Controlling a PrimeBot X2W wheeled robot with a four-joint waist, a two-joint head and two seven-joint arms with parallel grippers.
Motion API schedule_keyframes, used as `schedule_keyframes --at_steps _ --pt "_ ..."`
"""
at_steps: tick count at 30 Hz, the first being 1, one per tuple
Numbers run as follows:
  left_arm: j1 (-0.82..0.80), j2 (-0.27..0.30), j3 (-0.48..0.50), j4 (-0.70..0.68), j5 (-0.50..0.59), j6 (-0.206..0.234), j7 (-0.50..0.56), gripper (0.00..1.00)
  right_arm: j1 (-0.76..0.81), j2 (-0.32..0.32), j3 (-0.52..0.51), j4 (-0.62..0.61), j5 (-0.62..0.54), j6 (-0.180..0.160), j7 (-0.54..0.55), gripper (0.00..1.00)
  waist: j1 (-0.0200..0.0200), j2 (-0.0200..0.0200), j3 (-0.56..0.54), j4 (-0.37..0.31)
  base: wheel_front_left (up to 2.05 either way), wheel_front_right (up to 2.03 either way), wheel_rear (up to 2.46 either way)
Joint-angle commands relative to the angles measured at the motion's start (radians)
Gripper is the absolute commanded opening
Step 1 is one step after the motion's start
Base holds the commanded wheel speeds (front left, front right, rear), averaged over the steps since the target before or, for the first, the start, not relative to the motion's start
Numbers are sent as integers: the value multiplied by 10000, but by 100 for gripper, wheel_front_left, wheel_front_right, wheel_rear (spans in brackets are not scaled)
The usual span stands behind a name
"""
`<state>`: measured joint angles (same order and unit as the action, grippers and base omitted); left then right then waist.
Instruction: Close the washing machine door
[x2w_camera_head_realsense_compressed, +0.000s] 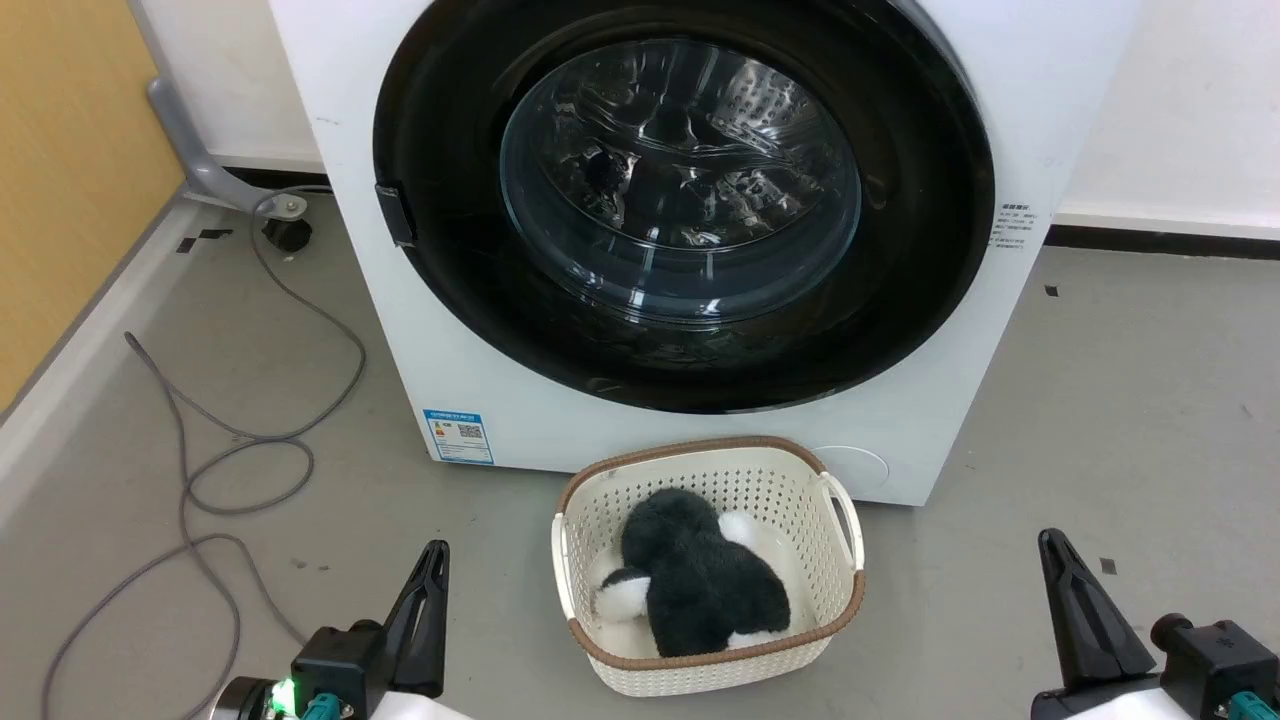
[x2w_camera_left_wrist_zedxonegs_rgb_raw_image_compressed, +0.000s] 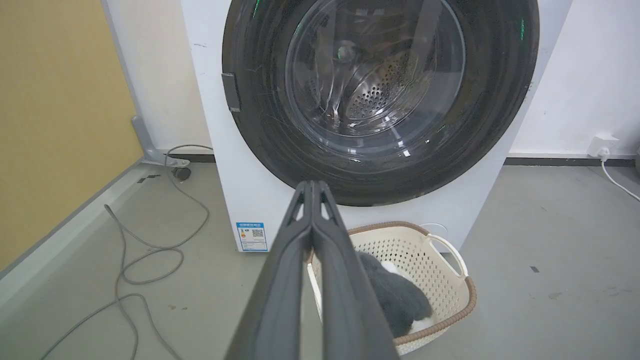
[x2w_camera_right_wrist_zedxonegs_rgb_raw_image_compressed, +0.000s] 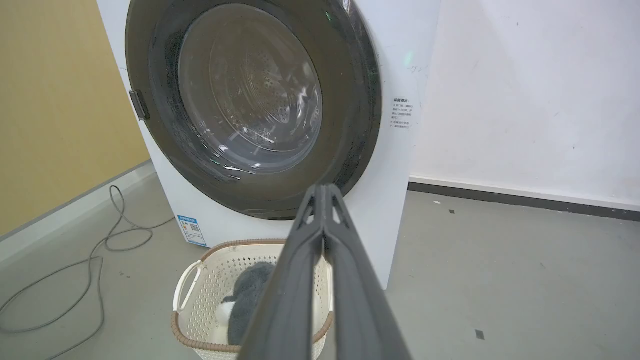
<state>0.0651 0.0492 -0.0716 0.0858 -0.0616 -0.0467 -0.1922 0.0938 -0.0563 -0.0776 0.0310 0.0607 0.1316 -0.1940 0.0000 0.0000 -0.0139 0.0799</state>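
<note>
We are seeing the left gripper (x2w_camera_head_realsense_compressed: 435, 555) low at the left, its fingers pressed together on nothing, well apart from the machine (x2w_camera_head_realsense_compressed: 540, 430). The door (x2w_camera_head_realsense_compressed: 684, 205) is sitting flush in the machine's front, its latch side at the left lying against the white panel, and we are finding no gap in any view. We are judging the closing as done. Only whether the latch has caught is staying unclear. At the right, the right gripper (x2w_camera_head_realsense_compressed: 1050, 542) is likewise resting with fingers together and empty.

Through the glass the drum (x2w_camera_head_realsense_compressed: 760, 110) is looking empty, though reflections are clouding it. The basket (x2w_camera_head_realsense_compressed: 700, 480), on the floor (x2w_camera_head_realsense_compressed: 1100, 400) just before the machine, is holding a dark-and-white plush toy (x2w_camera_head_realsense_compressed: 700, 585).
</note>
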Motion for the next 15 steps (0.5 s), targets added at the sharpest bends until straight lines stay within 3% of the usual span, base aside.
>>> schedule_keyframes --at_steps 1,15 --pt "-124 3 50 -76 84 63 65 0 -187 18 39 -65 -87 -3 73 0 0 0 2 -13 0 0 0" --pt "-205 4 153 -197 166 125 350 0 -303 24 152 -103 -167 -4 361 0 0 0 23 -134 0 0 0"
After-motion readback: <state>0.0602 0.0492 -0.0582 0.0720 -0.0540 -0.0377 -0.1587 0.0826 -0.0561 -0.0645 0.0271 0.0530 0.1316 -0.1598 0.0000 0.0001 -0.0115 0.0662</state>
